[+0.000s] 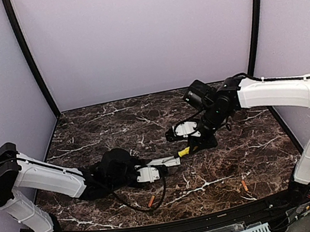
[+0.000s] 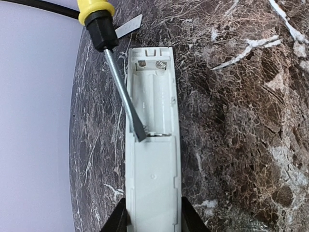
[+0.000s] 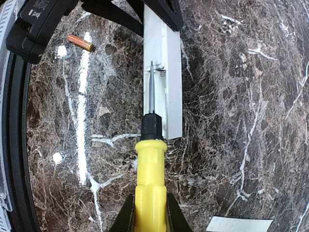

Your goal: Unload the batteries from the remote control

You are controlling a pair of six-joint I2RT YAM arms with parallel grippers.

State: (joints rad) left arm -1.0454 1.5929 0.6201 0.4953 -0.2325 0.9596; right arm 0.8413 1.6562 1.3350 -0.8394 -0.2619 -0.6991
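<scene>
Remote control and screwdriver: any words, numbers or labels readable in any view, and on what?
No readable words or numbers in any view.
remote control: bare white plastic, no print showing.
screwdriver: plain yellow handle, no label.
Black housing, right wrist view: white symbol, too blurred and cropped to read.

The table (image 1: 114,123) was of dark brown marble pattern with thin white veins. The remote control (image 2: 153,159) was white, and its open bay was white too. The screwdriver (image 3: 150,164) had a yellow handle, a black collar and a silver-grey shaft. The batteries (image 1: 151,201) near the table's front edge were orange-red. The walls (image 1: 140,34) were pale lilac.
</scene>
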